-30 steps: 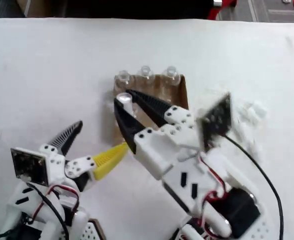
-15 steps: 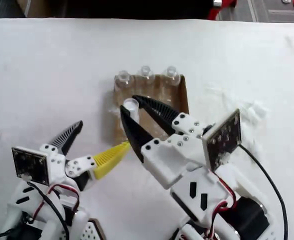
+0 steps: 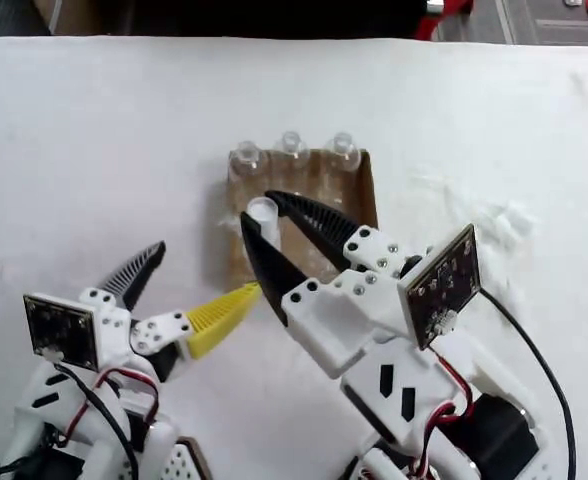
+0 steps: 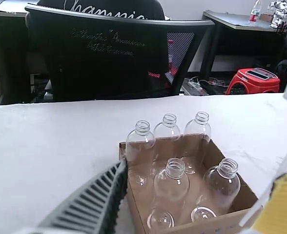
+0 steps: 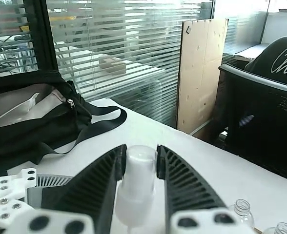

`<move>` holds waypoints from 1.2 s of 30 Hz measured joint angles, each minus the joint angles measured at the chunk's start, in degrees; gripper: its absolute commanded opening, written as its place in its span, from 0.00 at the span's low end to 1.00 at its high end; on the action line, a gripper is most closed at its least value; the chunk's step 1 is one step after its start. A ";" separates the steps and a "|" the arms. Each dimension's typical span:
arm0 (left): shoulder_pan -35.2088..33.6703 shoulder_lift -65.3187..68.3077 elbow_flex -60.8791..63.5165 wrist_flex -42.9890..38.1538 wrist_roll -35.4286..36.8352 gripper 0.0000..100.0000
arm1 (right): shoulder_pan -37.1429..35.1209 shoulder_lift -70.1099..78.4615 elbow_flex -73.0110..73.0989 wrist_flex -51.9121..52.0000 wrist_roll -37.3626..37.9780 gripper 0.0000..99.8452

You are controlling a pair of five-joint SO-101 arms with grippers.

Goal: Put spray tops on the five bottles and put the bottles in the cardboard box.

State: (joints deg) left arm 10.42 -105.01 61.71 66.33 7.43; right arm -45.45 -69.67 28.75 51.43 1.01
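The right gripper [image 3: 257,208] hangs over the 9 o'clock side of the open brown cardboard box [image 4: 197,226], its black jaws clamped on a white plastic spray top [image 5: 138,178]. A thin white tube [image 4: 275,178], seemingly the top's dip tube, trails below it.

The likeliest failure, as I judge it, is that this tube misses a narrow neck and bends against the rim. The top could also meet the threads crooked and jam. The clear plastic bottles [image 4: 173,178] stand close together, so an off-centre push downwards could tip one into its neighbour. Nothing braces them: the left gripper [image 3: 208,268] sits at 7 o'clock of the box, jaws spread wide and holding nothing. The smooth top could also twist between the ribbed jaws.

Counted:
- Five bottles, all inside the box and all bare-necked, with three in the row at 12 o'clock and two nearer 6 o'clock.
- One spray top.
- One box.

Pale bits [image 3: 499,215] on the white table [image 3: 124,120] at 3 o'clock of the box are too vague to count.
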 measured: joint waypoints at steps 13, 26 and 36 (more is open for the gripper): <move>-0.18 0.09 0.97 0.00 0.00 0.42 | 0.00 -0.09 0.00 -1.67 0.18 0.02; -0.18 0.09 1.49 0.00 0.00 0.42 | 0.00 -0.18 0.00 -2.29 3.25 0.02; -0.26 0.09 1.49 0.00 0.00 0.42 | 0.00 -0.18 0.00 -2.29 17.58 0.02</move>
State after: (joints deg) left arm 10.15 -104.92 63.21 66.33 7.43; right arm -45.45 -69.85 28.75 49.14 18.59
